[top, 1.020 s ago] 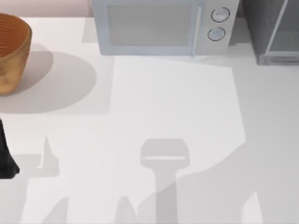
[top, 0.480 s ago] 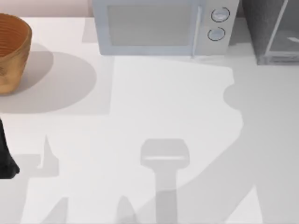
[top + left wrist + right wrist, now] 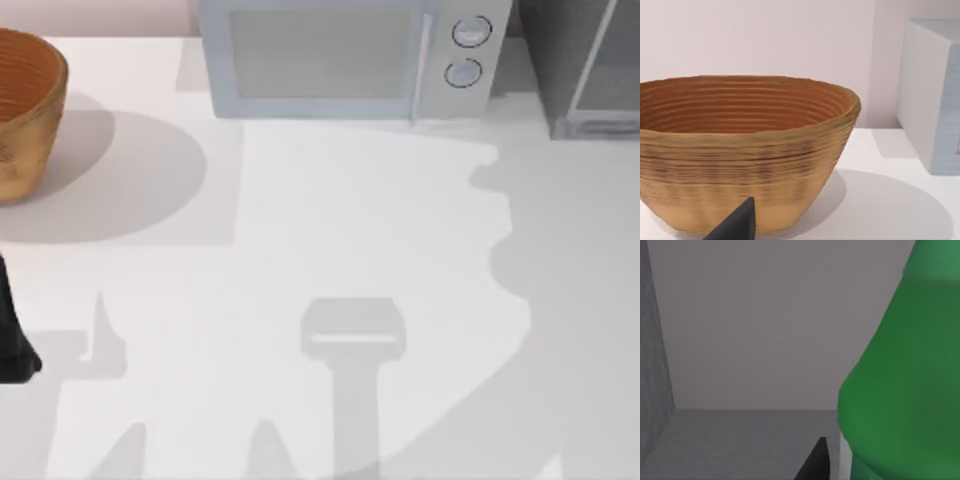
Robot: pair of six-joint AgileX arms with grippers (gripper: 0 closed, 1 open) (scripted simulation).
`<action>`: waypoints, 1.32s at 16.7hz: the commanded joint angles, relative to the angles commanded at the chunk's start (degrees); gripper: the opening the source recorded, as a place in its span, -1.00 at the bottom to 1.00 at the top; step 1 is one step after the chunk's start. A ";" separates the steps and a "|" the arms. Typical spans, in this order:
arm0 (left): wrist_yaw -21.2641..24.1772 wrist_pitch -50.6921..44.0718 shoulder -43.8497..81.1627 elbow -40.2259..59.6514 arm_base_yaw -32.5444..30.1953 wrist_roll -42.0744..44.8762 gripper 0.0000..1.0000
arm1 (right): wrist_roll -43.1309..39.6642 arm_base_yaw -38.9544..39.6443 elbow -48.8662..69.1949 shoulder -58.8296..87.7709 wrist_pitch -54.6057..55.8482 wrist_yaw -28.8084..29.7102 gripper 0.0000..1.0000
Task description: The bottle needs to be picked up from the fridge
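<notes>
Jaws of your right gripper: you cannot tell whether they are apart or together, since one dark fingertip (image 3: 815,462) is all you get. Your bottle (image 3: 900,390) stands inside the fridge (image 3: 705,445), just beside that tip. Expect it light, stiff and slick; take the straight body, not the taper. Its cap and base are cut off. Left arm idles near the basket (image 3: 745,150).

Bright, even light falls on a white table (image 3: 300,200) seen from above. A woven basket (image 3: 25,110) at the far left casts a soft round shadow to its right. Broad, pale grey shadows with soft edges cover the near and right parts of the table. No glare. The bottle (image 3: 905,390) appears very close in the right wrist view, as a flat green mass with soft edges.
</notes>
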 joint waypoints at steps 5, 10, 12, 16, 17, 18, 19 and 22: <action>0.00 0.00 0.00 0.00 0.00 0.00 1.00 | 0.02 -1.32 -10.46 -6.46 4.64 -1.49 -1.00; 0.00 0.00 0.00 0.00 0.00 0.00 1.00 | 0.11 -1.03 -10.56 -6.33 4.63 -1.50 -1.00; 0.00 0.00 0.00 0.00 0.00 0.00 1.00 | 0.06 -0.70 -11.36 -7.81 3.76 -1.24 -1.00; 0.00 0.00 0.00 0.00 0.00 0.00 1.00 | -0.14 0.98 -16.19 -17.76 -1.49 0.41 -1.00; 0.00 0.00 0.00 0.00 0.00 0.00 1.00 | -0.17 1.56 -18.02 -21.71 -3.47 1.00 -1.00; 0.00 0.00 0.00 0.00 0.00 0.00 1.00 | -0.20 2.20 -20.10 -26.24 -5.71 1.63 -1.00; 0.00 0.00 0.00 0.00 0.00 0.00 1.00 | -0.20 2.89 -22.43 -31.33 -8.20 2.31 -1.00; 0.00 0.00 0.00 0.00 0.00 0.00 1.00 | -0.12 5.24 -30.65 -49.43 -17.00 4.56 -1.00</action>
